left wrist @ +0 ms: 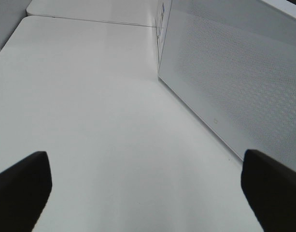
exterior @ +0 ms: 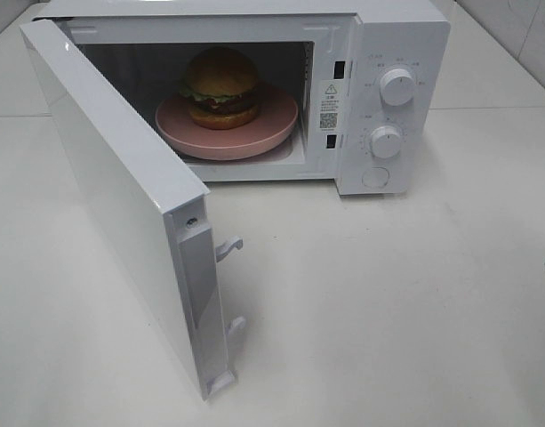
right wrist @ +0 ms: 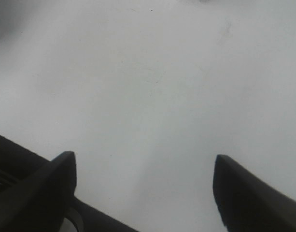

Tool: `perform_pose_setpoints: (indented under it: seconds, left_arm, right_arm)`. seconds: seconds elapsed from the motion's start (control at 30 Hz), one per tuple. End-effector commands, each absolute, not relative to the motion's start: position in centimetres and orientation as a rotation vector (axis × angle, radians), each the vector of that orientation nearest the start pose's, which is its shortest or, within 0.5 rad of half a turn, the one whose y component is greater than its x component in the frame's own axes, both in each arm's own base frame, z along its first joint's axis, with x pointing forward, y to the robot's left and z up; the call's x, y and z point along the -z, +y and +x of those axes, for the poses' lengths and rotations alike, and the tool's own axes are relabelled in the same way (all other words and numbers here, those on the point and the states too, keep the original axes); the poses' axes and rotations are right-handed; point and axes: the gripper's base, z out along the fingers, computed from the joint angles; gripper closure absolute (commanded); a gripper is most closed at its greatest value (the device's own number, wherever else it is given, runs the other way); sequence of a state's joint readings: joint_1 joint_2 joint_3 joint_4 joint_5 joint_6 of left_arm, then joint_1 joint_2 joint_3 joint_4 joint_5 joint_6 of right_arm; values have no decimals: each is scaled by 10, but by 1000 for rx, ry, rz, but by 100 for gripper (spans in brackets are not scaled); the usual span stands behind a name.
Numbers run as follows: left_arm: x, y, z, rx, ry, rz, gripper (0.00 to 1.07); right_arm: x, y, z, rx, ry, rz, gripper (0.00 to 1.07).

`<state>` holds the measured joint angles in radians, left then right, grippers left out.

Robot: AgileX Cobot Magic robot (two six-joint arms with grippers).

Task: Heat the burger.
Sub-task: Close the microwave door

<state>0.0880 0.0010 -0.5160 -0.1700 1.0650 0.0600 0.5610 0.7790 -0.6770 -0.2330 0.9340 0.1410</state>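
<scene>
Sitting on a pink plate [exterior: 176, 133] inside the microwave [exterior: 405, 40], upper middle of the high frame, is the burger [exterior: 221, 84], with the door [exterior: 112, 187] swung open at left; the left gripper [left wrist: 144, 162] and right gripper [right wrist: 144, 159] both hang over the counter [exterior: 388, 294], fingers spread apart

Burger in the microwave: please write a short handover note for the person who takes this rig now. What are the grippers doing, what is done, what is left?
Left gripper: open, empty, above the table beside the microwave door.
Right gripper: open, empty, above bare table.
Burger: on the pink plate, inside the microwave.
Done: burger loaded.
To do: shut the door, which stands wide open, then probably turn the knobs to start heating.
</scene>
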Motion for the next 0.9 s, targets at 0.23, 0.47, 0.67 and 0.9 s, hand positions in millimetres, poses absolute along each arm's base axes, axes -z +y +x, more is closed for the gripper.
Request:
perform_pose_setpoints:
  seconds: [0.23, 0.47, 0.67, 0.9]
  left_arm:
    - [-282, -15, -7, 120, 2026, -21, 6]
    - [-282, -15, -7, 120, 2026, -21, 6]
    - [-282, -15, -7, 120, 2026, -21, 6]
    - [-282, -15, -7, 120, 2026, -21, 6]
  right_arm:
    - [-299, 20, 89, -6, 2316, -322, 31]
    - [-298, 1, 65, 25, 2222, -135, 31]
    - [-292, -10, 41, 41, 2124, 13, 31]
    - [-296, -15, 19, 67, 1987, 121, 31]
